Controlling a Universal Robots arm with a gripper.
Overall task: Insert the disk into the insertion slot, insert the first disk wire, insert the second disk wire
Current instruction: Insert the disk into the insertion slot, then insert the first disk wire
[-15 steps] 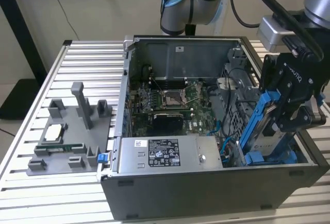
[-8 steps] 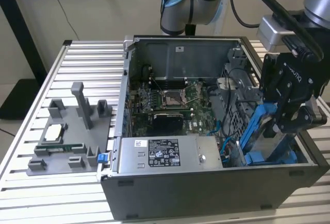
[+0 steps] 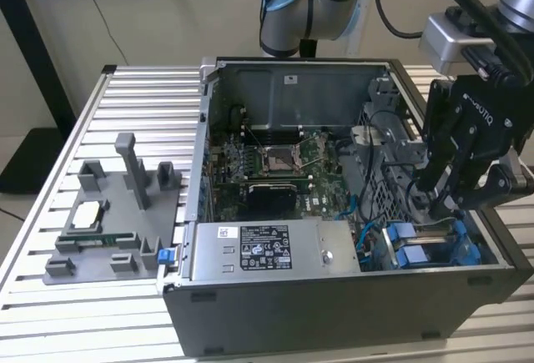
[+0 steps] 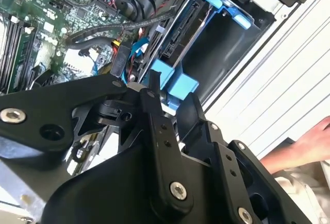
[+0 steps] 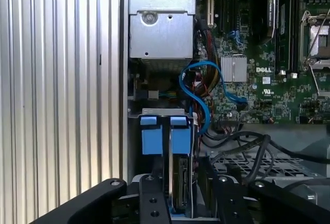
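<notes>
The disk (image 5: 180, 180) stands on edge in the insertion slot (image 5: 242, 165) at the open computer case's front corner, on the exterior view's right. Its blue frame tabs (image 5: 149, 134) show beyond my fingers, and the blue frame (image 3: 415, 256) also shows under my hand in the exterior view. My black gripper (image 3: 435, 204) is above and behind the bay. In both wrist views my gripper's fingers are apart and clear of the disk, holding nothing. A blue cable (image 5: 198, 95) and black cables (image 5: 247, 144) lie loose beside the bay.
A grey metal box with a sticker (image 3: 275, 250) sits along the case front, with the motherboard (image 3: 267, 163) behind it. A grey fixture plate (image 3: 117, 213) lies on the slatted table (image 3: 75, 296). A person's hand (image 4: 309, 141) rests outside the case.
</notes>
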